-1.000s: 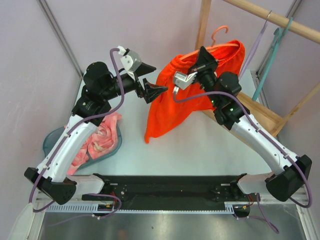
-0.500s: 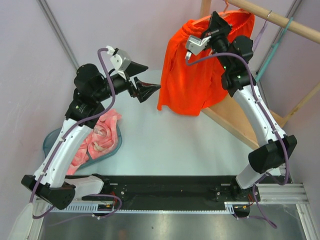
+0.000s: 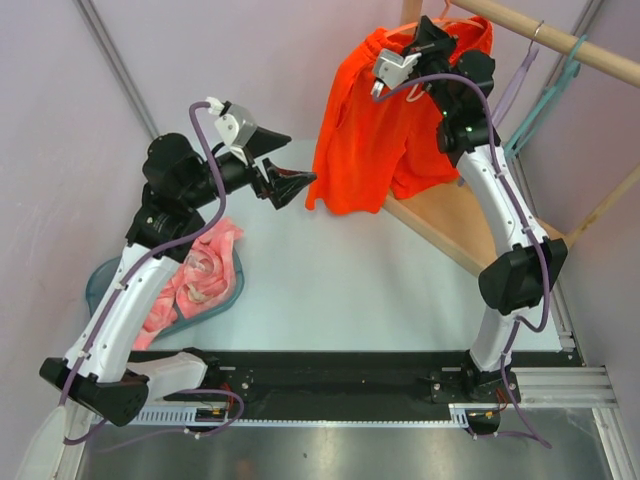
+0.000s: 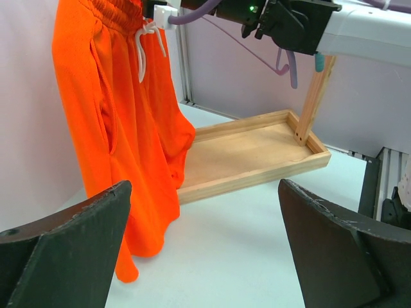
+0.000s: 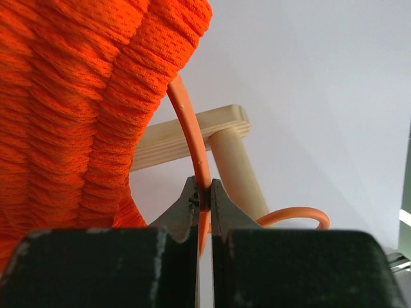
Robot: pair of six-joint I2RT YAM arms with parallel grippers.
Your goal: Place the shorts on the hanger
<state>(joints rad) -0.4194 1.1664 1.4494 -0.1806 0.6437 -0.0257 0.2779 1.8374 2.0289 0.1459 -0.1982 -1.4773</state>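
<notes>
The orange-red shorts (image 3: 365,130) hang from the orange hanger, held high at the back near the wooden rail (image 3: 560,38). In the right wrist view the hanger (image 5: 189,131) is a thin orange rod running into the shorts (image 5: 70,109), its hook curving at lower right. My right gripper (image 3: 425,45) is shut on the hanger rod (image 5: 203,196). My left gripper (image 3: 290,172) is open and empty, to the left of the shorts. The left wrist view shows the shorts (image 4: 122,128) with white drawstring (image 4: 142,45) hanging over the table.
A wooden rack base tray (image 4: 257,154) lies at the back right under the rail. A lilac hanger (image 3: 510,85) and a teal hanger (image 3: 545,95) hang on the rail. A pale pink garment (image 3: 200,275) lies in a teal basin (image 3: 100,280) at left.
My right arm has lifted the hanger and shorts up and back toward the rail. The shorts' hem has come off the table. My left gripper shifted slightly left.
</notes>
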